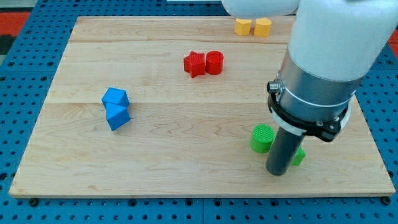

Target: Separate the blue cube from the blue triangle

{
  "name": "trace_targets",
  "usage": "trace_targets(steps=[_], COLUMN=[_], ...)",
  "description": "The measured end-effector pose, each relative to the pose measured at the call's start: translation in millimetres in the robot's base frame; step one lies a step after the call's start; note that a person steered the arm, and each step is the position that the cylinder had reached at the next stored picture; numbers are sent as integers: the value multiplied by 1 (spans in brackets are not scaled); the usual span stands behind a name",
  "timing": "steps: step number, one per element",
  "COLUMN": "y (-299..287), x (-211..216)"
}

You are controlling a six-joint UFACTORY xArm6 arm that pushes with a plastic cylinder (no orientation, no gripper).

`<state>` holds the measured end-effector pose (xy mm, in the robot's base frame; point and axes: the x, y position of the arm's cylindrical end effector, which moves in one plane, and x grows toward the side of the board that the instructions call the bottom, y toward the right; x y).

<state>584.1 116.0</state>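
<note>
Two blues: blue cube (117,116) and blue triangle (115,98) sit touching, w/ the triangle just toward the view's bottom of the cube, both on the wooden board (155,168).
Tip: my tip (277,173) rests on the board well to the view's right of the blue cube and a little toward the view's bottom.
Pincer state: none fitted; arm ends in a plain dark rod, holding nothing.
Key relation: blue pair lies far to the view's left of my tip; their contact line runs roughly left-right, so the pair stacks top-to-bottom in view.
Judgement: the tip prob. needs to cross the board and come in at the seam from the side, pushing the cube toward the view's top, away from the triangle.
Near tip: green cylinder (262,138) just to its upper left; second green block (299,157), shape unclear, partly hidden behind the rod.
Others: red star (194,64) touching red cylinder (214,63), up and right of the blue cube; two yellow blocks (253,27) at the far top edge.
Risk: nudging the greens on departure.
</note>
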Motion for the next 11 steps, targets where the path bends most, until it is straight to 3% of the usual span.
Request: trace_targets(steps=[1,2,3,4,5,7,11], y=[0,-88,-173,-191,-271,-292,-209], x=[10,12,-12,-62,-78,-152,-159])
